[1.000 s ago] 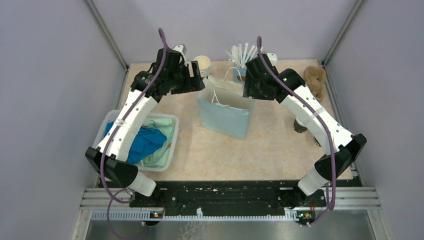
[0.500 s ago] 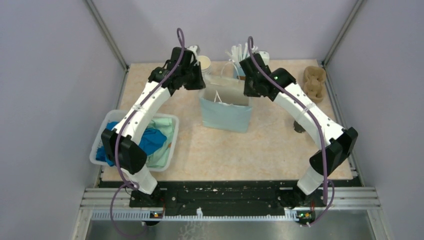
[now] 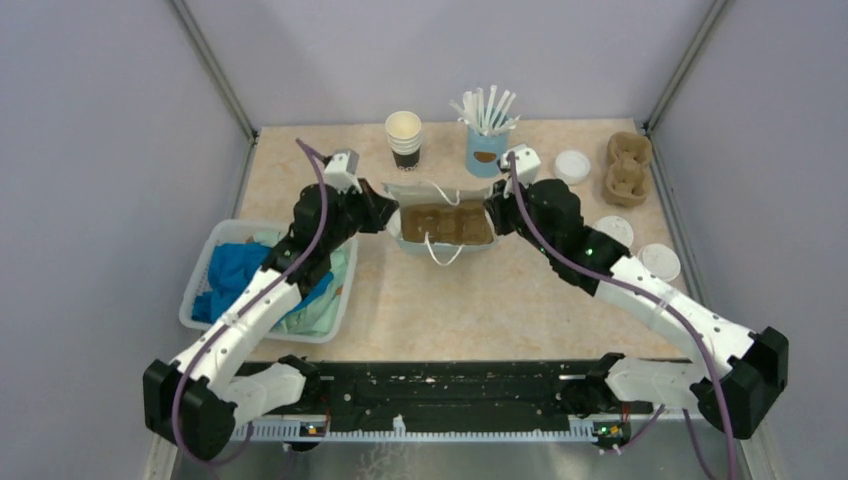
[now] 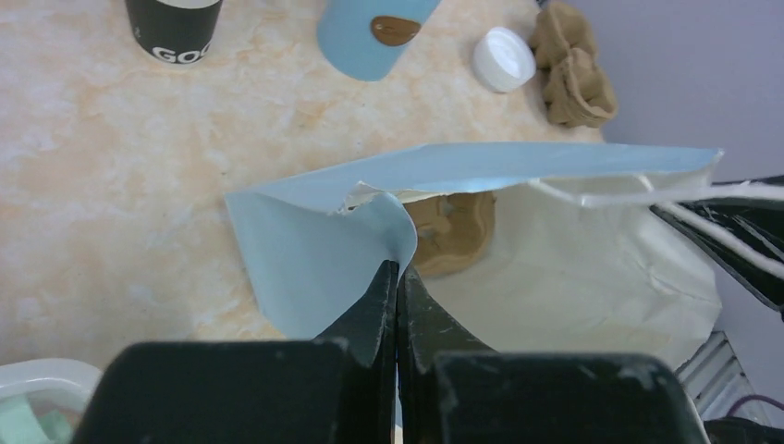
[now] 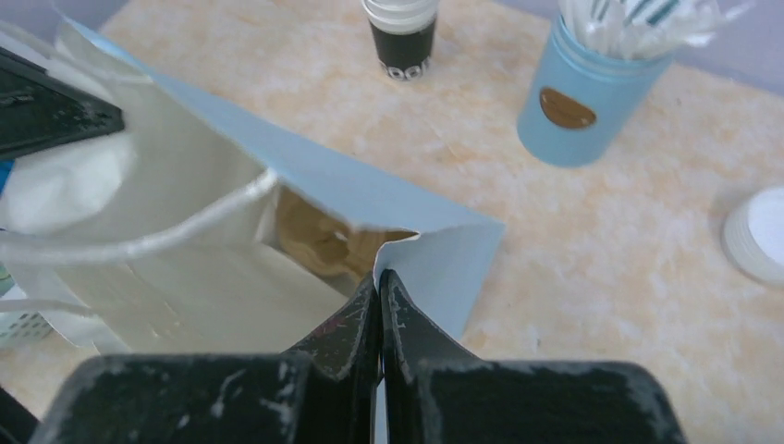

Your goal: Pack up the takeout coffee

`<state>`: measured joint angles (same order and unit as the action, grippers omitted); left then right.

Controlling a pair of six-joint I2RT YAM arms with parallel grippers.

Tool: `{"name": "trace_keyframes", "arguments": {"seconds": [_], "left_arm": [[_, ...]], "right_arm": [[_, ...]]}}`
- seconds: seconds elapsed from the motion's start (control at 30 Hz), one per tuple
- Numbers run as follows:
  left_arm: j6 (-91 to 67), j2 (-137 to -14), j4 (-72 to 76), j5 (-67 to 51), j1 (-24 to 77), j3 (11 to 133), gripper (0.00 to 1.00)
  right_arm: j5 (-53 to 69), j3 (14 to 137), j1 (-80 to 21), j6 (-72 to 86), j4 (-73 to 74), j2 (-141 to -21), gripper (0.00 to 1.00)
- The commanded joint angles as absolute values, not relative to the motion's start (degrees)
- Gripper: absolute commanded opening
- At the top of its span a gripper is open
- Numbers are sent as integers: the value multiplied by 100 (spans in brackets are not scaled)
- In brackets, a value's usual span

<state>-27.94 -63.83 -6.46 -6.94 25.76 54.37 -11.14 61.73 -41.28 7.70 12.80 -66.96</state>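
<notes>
The left gripper is clamped on the left edge of a light blue paper bag with a white lining, and the right gripper is pinched on the bag's right edge. Between them the bag's mouth stands spread wide. A brown moulded-pulp cup carrier lies in the bag's bottom. The takeout coffee, a small paper cup of which only the round white plastic lid shows from above, stands outside the bag on the right side of the marbled beige table, near the right arm.
</notes>
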Motion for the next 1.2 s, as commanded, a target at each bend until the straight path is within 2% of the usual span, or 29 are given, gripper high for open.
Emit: {"name": "trace_keyframes", "arguments": {"seconds": [0.0, 0.27, 0.6, 0.77, 0.83, 0.93, 1.07, 1.17], "left_arm": [[-2960, -5677, 1252, -1117, 2644, 4447, 0], [-2525, -4847, 1601, -1576, 2689, 3680, 0], [-2426, -4188, 829, -1563, 2690, 3386, 0], [-2675, -4090, 622, -1346, 2698, 3369, 0], [-2905, -4252, 301, -1117, 2696, 3585, 0], [-3413, -4765, -1050, -634, 2694, 4411, 0], [-3801, -5264, -2064, -986, 2698, 5297, 0], [-4267, -5472, -2646, -1195, 2695, 5882, 0]], "right_arm": [[-606, 5532, -4375, 185, -673, -6208, 0], [-855, 4767, -4585, 494, -926, -5631, 0], [-1000, 4489, -4717, 1045, -333, -5048, 0], [-1196, 4369, -4772, 1274, -61, -4854, 4], [-1606, 4685, -4774, 1535, 683, -5006, 5], [-1906, 5322, -4771, 1841, 1703, -5324, 10], [-2297, 6510, -4772, 2538, 3240, -5982, 1], [-2402, 7384, -4768, 3068, 4097, -6529, 0]]}}
